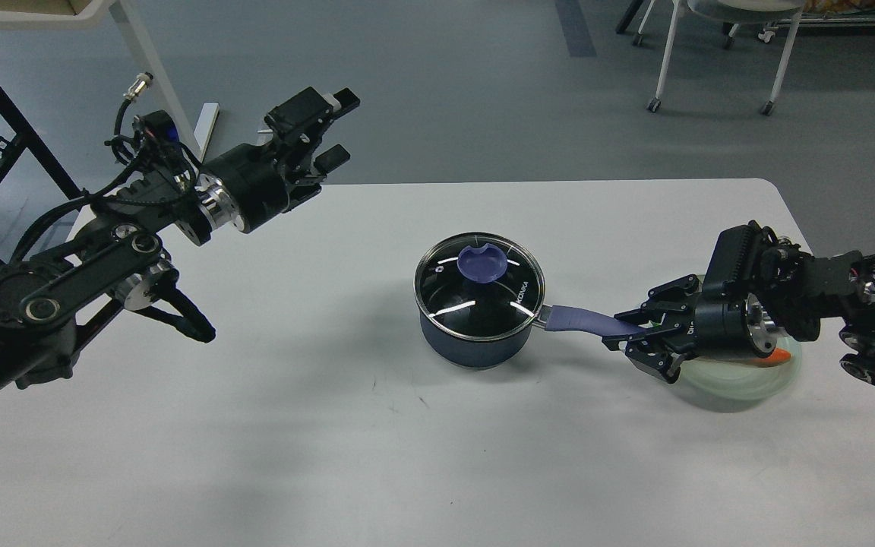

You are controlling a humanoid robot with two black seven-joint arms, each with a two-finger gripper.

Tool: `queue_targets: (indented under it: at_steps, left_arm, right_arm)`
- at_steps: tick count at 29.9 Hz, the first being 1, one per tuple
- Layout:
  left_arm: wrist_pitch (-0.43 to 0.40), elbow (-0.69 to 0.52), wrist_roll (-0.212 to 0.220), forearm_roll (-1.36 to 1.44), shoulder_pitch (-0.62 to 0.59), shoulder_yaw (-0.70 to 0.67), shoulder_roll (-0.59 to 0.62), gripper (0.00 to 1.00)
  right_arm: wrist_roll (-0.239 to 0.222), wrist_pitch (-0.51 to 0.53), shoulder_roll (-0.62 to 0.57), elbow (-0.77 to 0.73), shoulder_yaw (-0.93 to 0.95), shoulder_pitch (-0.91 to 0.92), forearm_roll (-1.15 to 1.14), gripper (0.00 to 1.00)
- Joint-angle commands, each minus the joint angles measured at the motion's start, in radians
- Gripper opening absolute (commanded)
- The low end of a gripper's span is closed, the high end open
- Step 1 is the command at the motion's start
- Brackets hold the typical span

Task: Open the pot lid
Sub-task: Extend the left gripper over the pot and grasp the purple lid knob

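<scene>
A dark blue pot (475,342) stands in the middle of the white table (331,425). Its glass lid (481,287) with a purple knob (481,263) sits closed on it. The pot's purple handle (585,320) points right. My right gripper (639,330) is shut on the end of that handle. My left gripper (335,129) is open and empty, up in the air at the table's far left, well to the left of the pot.
A pale green plate (741,376) with an orange carrot (781,355) lies under my right wrist near the right edge. Chair legs (665,68) and table legs (145,68) stand on the floor behind the table.
</scene>
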Motion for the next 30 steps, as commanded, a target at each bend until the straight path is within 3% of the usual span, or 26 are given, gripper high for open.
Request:
queue_targets:
  at_steps: [1,11,30]
  left_arm:
    - [0.088,-0.084,0.001,0.260,-0.009,0.046,-0.025,0.97]
    - [0.246,-0.051,0.007,0.902,-0.082,0.319,-0.036,0.96]
    - [0.252,0.003,0.013,0.949,-0.111,0.380,-0.073,0.96]
  right_arm:
    - [0.000,0.000,0.000,0.000,0.000,0.000,0.000,0.19]
    - [0.000,0.009,-0.002,0.061,-0.001,0.028,0.008,0.19]
    - [0.000,0.011,-0.002,0.057,-0.030,0.012,0.005,0.19]
